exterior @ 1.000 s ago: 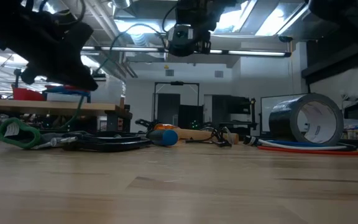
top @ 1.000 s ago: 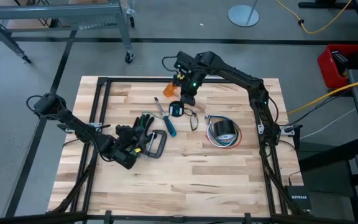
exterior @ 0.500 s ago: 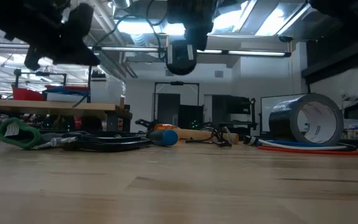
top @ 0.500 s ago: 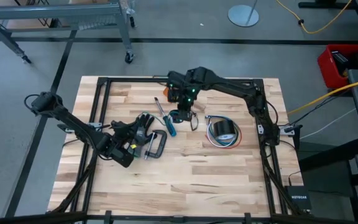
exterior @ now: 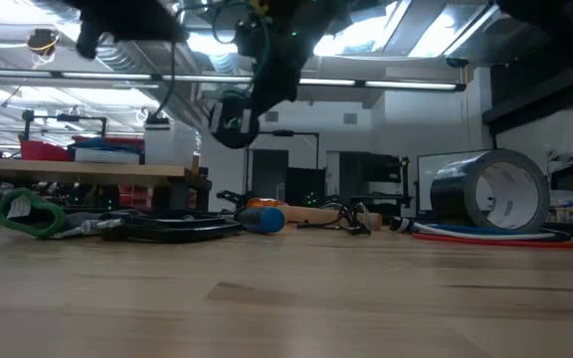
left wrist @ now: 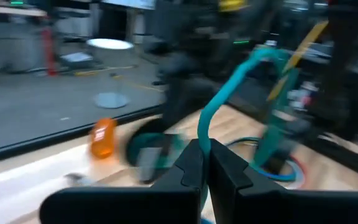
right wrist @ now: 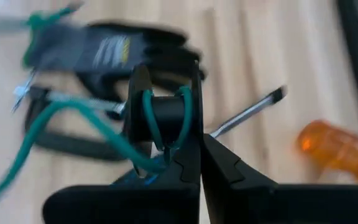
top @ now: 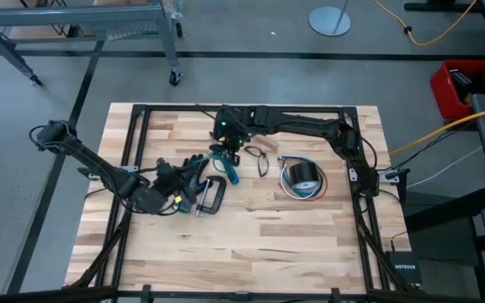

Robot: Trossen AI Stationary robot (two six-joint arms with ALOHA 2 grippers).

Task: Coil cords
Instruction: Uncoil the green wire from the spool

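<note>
Gripping the teal cord, both grippers are clamped on it above the bench: the left gripper left of the middle, the right gripper toward the far edge, over a screwdriver.

Motion blur smears the teal-green cord beyond the left gripper; its far end is indistinct.
</note>
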